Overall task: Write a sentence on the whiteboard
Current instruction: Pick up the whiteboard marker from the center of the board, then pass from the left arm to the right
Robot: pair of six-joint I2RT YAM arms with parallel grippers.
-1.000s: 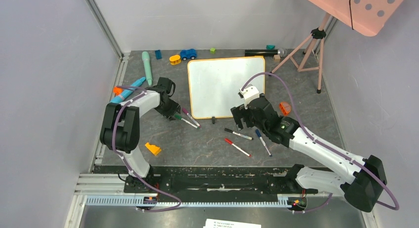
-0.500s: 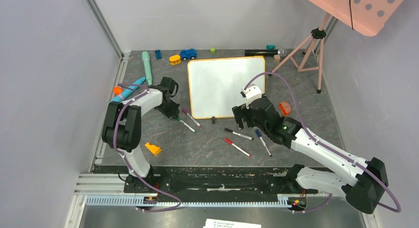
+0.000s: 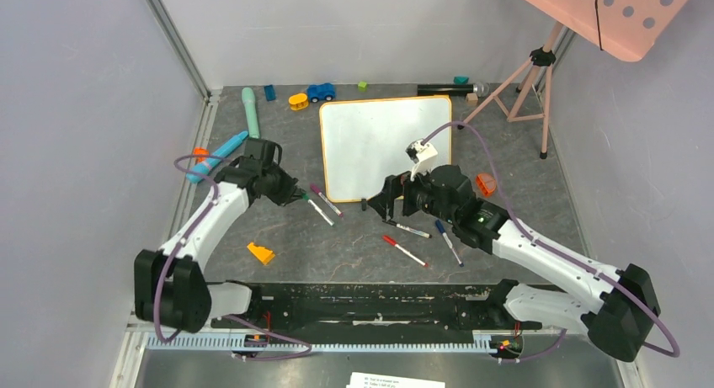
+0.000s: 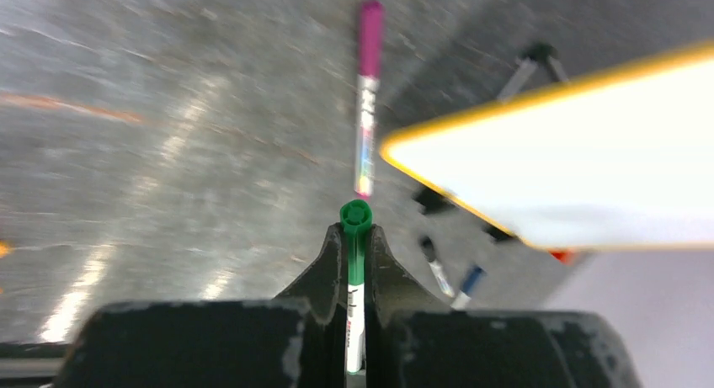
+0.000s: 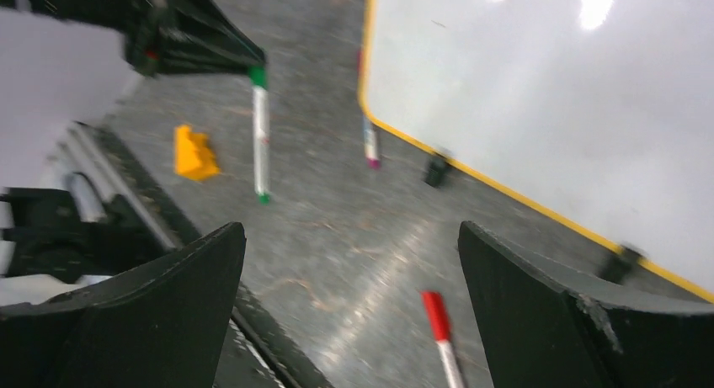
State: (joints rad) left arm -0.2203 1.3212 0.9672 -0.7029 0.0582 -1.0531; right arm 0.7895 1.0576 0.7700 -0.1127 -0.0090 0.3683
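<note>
The whiteboard (image 3: 386, 144) lies flat at the back centre, orange-framed, and its white face shows no writing. It also shows in the left wrist view (image 4: 589, 152) and the right wrist view (image 5: 547, 85). My left gripper (image 3: 296, 194) sits just left of the board's near corner, shut on a green marker (image 3: 315, 206). In the left wrist view the fingers (image 4: 333, 262) pinch the green marker (image 4: 355, 224). My right gripper (image 3: 386, 204) hovers open at the board's near edge; in the right wrist view the gripper (image 5: 351, 236) is empty and the green marker (image 5: 261, 135) appears ahead of it.
A purple marker (image 3: 325, 199) lies by the board's corner. Black (image 3: 407, 228), blue (image 3: 448, 241) and red (image 3: 404, 250) markers lie under my right arm. An orange wedge (image 3: 260, 253) sits front left. Toys line the back edge, and a pink tripod (image 3: 522, 85) stands back right.
My left gripper closed on the green marker and lifted it. My right gripper turned and moved left along the board's near edge, staying open.
</note>
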